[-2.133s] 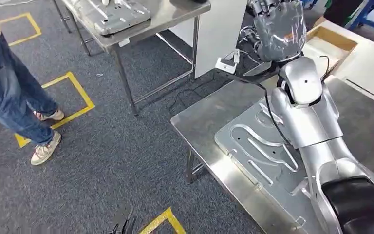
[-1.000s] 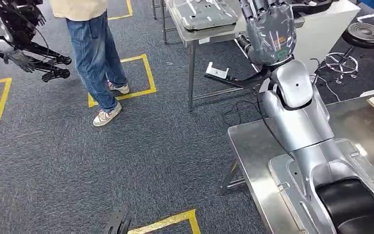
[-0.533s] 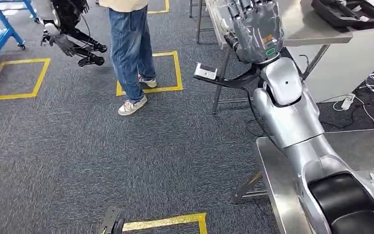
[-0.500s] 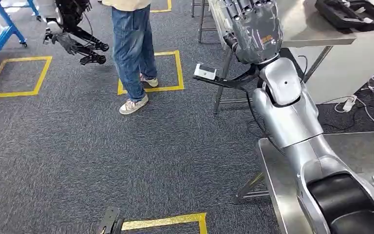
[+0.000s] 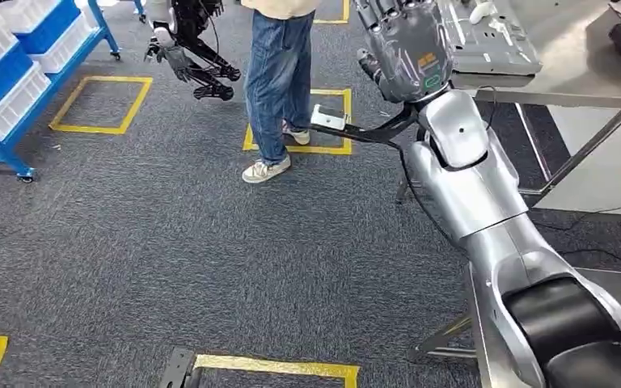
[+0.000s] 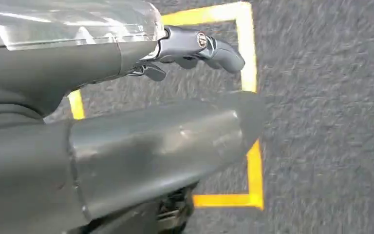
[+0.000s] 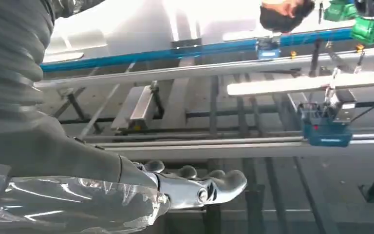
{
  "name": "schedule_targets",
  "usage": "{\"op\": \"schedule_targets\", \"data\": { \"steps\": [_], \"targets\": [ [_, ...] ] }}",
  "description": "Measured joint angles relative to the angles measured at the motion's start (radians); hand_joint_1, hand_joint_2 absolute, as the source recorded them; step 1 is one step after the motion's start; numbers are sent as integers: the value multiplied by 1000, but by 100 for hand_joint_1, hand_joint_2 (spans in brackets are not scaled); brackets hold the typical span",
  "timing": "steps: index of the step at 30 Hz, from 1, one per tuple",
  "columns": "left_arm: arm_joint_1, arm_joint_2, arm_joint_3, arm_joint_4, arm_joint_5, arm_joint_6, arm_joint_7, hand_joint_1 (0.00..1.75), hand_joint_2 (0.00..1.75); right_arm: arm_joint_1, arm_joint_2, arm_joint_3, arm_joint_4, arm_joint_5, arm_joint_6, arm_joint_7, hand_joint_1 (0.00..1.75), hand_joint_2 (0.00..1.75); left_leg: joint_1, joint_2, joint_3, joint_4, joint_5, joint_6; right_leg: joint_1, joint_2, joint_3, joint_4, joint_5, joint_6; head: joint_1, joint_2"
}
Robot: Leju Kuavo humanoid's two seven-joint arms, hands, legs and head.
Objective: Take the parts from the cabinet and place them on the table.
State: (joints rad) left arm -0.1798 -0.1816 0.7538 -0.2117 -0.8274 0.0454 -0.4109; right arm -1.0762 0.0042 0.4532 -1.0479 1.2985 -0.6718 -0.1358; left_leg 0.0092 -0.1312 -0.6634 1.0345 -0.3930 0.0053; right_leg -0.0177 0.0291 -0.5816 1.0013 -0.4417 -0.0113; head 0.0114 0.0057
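Hand (image 5: pixel 404 44) raised, empty; one person (image 5: pixel 279 81); several yellow floor squares (image 5: pixel 101 105).

Head cam sits high, looks fwd and down over the grey carpet (image 5: pixel 170 259) w/ yellow tape squares (image 5: pixel 101 105). Left wrist cam rides close behind the left hand (image 6: pixel 126 141), facing the same carpet and tape. Right wrist cam, close behind the right hand (image 7: pixel 126 190), faces up at ceiling beams (image 7: pixel 253 141).
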Motion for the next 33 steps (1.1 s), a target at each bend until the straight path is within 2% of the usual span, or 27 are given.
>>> {"op": "schedule_targets", "data": {
  "steps": [1, 2, 4, 5, 6, 7, 8, 9, 10, 12, 14, 15, 16, 17, 19, 20, 21, 22, 23, 24, 25, 26, 29, 30, 31, 32, 33],
  "targets": [
    [1, 0, 0, 0, 0, 0, 0, 0, 0, -2, 3, 3, 2, 0, -2, 0, 0, 175, -6, 61, -16, 42, -30, -2, 1, -10, 6, -8, 2, -8, -5, 0],
    [-1, 0, 0, 0, 0, 0, 0, 0, 0, -4, 4, 3, 3, 2, -4, 0, 0, 175, -3, 97, -50, 114, -69, -6, 5, -26, 8, -8, 1, -11, -5, 0],
    [-3, 0, 0, 0, 0, 0, -1, 0, 0, -3, 4, 4, 8, 2, -5, 0, 0, 175, 4, 119, -123, 260, -129, -12, 9, -58, 8, -6, -3, -13, -5, 0],
    [0, 0, 0, 0, 0, 0, 0, 0, 0, -2, 5, 4, 11, 2, -5, 0, 0, 175, 7, 122, -139, 291, -132, -15, 10, -74, 8, -6, -4, -12, -5, 0],
    [2, 0, 0, 0, 0, 0, 0, 0, 0, -2, 5, 5, 12, 2, -5, 0, 0, 175, 10, 125, -130, 271, -112, -18, 10, -87, 8, -5, -6, -11, -5, 0],
    [4, 0, 0, 0, 0, 0, 0, 0, 0, -2, 5, 7, 13, 2, -5, 0, 0, 175, 14, 129, -99, 209, -76, -21, 10, -100, 9, -3, -9, -8, -5, 0],
    [3, 0, 0, 0, 0, 0, 2, 0, 0, -3, 5, 9, 13, 2, -5, 0, 0, 175, 15, 143, -42, 109, -30, -22, 9, -114, 10, 1, -14, -4, -5, 0],
    [3, 0, 0, 0, -1, 1, 7, 0, 0, -4, 5, 11, 13, 2, -4, 0, 0, 175, 15, 178, 10, 15, 3, -21, 9, -125, 12, 7, -21, 1, -5, 0],
    [2, 0, 0, 0, -1, 1, 9, 0, 0, -4, 6, 12, 14, 2, -4, 0, 0, 175, 1, 212, 20, -2, -19, -13, 16, -132, 9, 11, -26, 7, -5, 0],
    [7, 0, 1, 0, -1, 2, 10, 0, 0, -3, 7, 15, 17, 7, -5, 2, 0, 175, 1, 185, 14, -6, -10, 3, 22, -147, 10, 16, -29, 16, -5, 0],
    [9, 1, 2, 0, 0, 3, 8, 0, 0, -2, 16, 23, 24, 16, -8, 2, 0, 175, -3, 165, 12, -7, -10, 14, 18, -167, 15, 13, -32, 24, -5, 0],
    [10, 1, 3, 0, 1, 4, 6, 0, 0, -3, 19, 26, 28, 17, -10, 3, 0, 175, 5, 154, 18, -15, -6, 23, 11, -154, 13, 18, -43, 34, -5, 0],
    [10, 1, 3, 0, 3, 4, 3, 0, 0, -4, 20, 29, 33, 19, -11, 3, 0, 175, 5, 143, 18, -16, -5, 26, 7, -97, 5, 45, -64, 36, -4, 0],
    [8, 1, 4, 0, 6, 5, 2, 0, 0, -4, 23, 32, 38, 20, -15, 3, 0, 175, 4, 136, 17, -16, -4, 32, 4, -60, -25, 109, -101, 34, -4, 0],
    [4, -1, 5, 0, 9, 4, 0, 0, 0, 0, 24, 42, 56, 36, -18, 10, 0, 175, 1, 110, 17, -16, -4, 39, 5, -33, -108, 275, -172, 35, -4, 0],
    [5, -1, 5, 0, 8, 3, 0, 0, 0, 7, 24, 44, 61, 38, -19, 12, 0, 175, -1, 95, 17, -16, -4, 40, 5, -30, -137, 327, -181, 34, -4, 0],
    [8, -1, 5, 0, 7, 3, 2, 0, 0, 16, 24, 46, 65, 45, -20, 19, 0, 175, -1, 79, 18, -16, -3, 40, 5, -29, -146, 331, -164, 32, -4, 0],
    [11, -1, 5, 0, 6, 2, 3, 0, 0, 25, 24, 48, 65, 50, -21, 24, 0, 175, -1, 65, 18, -15, -3, 40, 5, -28, -133, 291, -128, 29, -4, 0],
    [14, -1, 5, 0, 3, 0, 3, 0, 0, 31, 23, 50, 65, 53, -21, 29, 0, 175, -2, 49, 19, -13, -3, 40, 6, -21, -100, 213, -77, 22, -4, 0],
    [15, -2, 5, 0, 1, -3, 3, 0, 0, 37, 20, 50, 63, 52, -22, 32, 0, 175, -1, 36, 19, -12, -3, 40, 7, 2, -59, 118, -25, 14, -4, 0],
    [16, -7, 5, 0, 0, -9, 1, 0, 0, 44, 14, 49, 56, 44, -22, 32, 0, 175, 1, 26, 17, -11, -2, 37, 6, 57, -31, 46, -10, 6, -4, 0],
    [14, -7, 5, 0, 1, -11, 0, 0, 0, 52, 10, 46, 49, 36, -24, 32, 0, 175, -2, 14, 12, -8, 0, 31, 4, 60, -22, 27, -13, 7, -5, 0],
    [15, -7, 5, 0, 1, -17, -3, 0, 0, 71, 9, 43, 32, 27, -26, 26, 0, 175, 12, -20, 7, -20, 9, 9, 14, 32, -17, 24, -14, 5, -4, 0],
    [16, -6, 5, 0, 5, -19, -4, 0, 0, 74, 9, 42, 28, 27, -26, 23, 0, 175, 5, -22, 7, -22, 8, 3, 0, 14, -5, 3, -4, -2, -4, 0],
    [17, -5, 5, 0, 12, -26, -5, 0, 0, 76, 9, 39, 27, 27, -26, 23, 0, 175, -1, 37, -1, -4, -7, 4, 3, 0, 4, -11, 0, -4, -4, 0],
    [13, -5, 6, 0, 22, -32, -5, 0, 0, 77, 9, 35, 25, 30, -27, 21, 0, 175, -1, 85, -23, 47, -40, 2, 5, -13, 9, -15, 1, -9, -5, 0],
    [7, -3, 6, 0, 24, -36, -5, 0, 0, 80, 8, 33, 26, 33, -27, 20, 0, 175, 1, 110, -57, 122, -78, -3, 8, -28, 10, -14, 0, -10, -5, 0]
  ]
}}
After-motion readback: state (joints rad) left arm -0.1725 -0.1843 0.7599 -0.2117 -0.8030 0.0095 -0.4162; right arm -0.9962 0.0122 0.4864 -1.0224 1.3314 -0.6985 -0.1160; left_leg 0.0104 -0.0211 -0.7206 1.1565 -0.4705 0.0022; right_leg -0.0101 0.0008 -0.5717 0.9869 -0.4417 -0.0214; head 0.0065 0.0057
